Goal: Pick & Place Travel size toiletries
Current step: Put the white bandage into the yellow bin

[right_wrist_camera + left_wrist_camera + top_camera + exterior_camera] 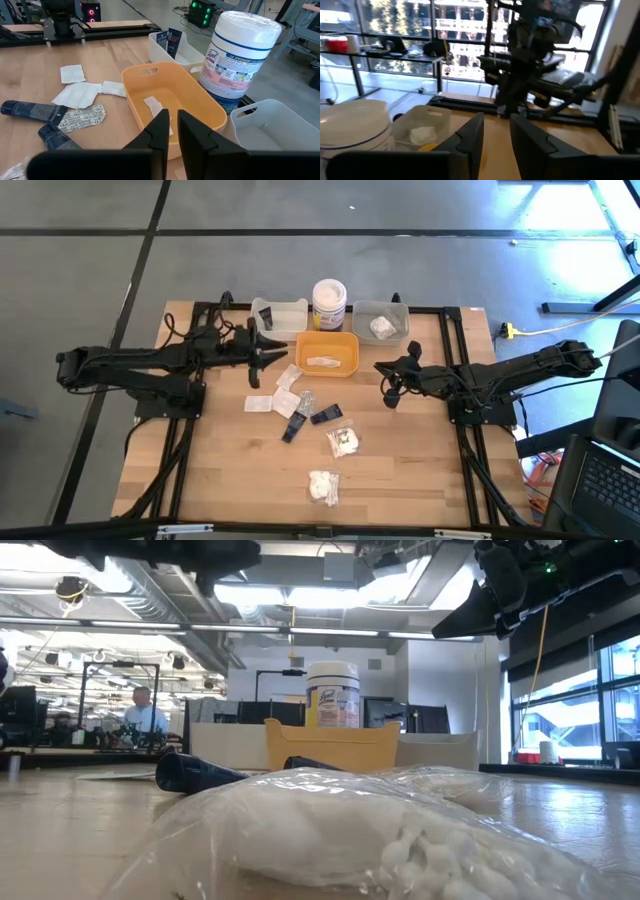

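While one sachet (pixel 322 362) lies in the yellow tray (pixel 327 353), tubes (pixel 325 415), sachets and fluffy packs (pixel 323 486) remain on the table (pixel 220 460); both grippers (pixel 270 355) (pixel 390 380) hover slightly parted, empty.

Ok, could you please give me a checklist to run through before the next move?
1. Left hand empty, fingers apart: ok.
2. Right hand clear of the jar: ok, it hovers by the yellow tray.
3. Yellow tray has room: ok, only one sachet inside.
4. Everything sorted: not ok; black tubes, sachets and fluffy pieces lie loose on the table.
5. Which item comes next: cannot tell.
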Controlling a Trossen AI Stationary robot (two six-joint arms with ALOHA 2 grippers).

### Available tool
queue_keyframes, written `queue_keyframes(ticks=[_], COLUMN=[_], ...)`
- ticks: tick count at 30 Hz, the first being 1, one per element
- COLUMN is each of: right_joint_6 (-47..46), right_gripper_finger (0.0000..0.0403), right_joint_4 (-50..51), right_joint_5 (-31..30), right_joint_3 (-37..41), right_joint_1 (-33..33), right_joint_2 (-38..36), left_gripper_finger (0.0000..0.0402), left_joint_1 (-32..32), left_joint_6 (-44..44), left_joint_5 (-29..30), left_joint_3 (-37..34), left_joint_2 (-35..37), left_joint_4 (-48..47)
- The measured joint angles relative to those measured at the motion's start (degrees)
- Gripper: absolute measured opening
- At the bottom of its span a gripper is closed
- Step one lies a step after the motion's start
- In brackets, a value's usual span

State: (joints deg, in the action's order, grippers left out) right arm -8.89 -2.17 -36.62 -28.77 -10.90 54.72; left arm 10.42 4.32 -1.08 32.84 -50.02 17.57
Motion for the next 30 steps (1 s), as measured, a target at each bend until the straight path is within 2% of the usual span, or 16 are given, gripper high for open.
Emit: queue_keyframes(ticks=[7,13,23,30], right_joint_6=[-0.06,-0.06,-0.06,-0.04], right_gripper_finger=[0.0050,0.0041,0.0024,0.0024], right_joint_4=[0.00,-0.02,-0.06,-1.04], right_joint_5=[0.00,0.00,0.01,0.02], right_joint_3=[0.00,0.00,0.00,0.00], right_joint_1=[0.00,-0.02,-0.01,-0.02], right_joint_2=[0.00,0.00,0.00,0.00], left_gripper_finger=[0.0091,0.0089,0.0093,0.0095], left_joint_1=[-7.58,-14.61,-24.25,-28.42], left_joint_6=[-4.61,-4.36,1.17,8.45], left_joint_5=[0.60,5.98,12.78,18.81], left_joint_3=[0.20,0.20,0.20,0.20], left_joint_2=[0.00,0.00,0.00,-0.40], left_joint_4=[-4.78,-12.31,-21.44,-32.16])
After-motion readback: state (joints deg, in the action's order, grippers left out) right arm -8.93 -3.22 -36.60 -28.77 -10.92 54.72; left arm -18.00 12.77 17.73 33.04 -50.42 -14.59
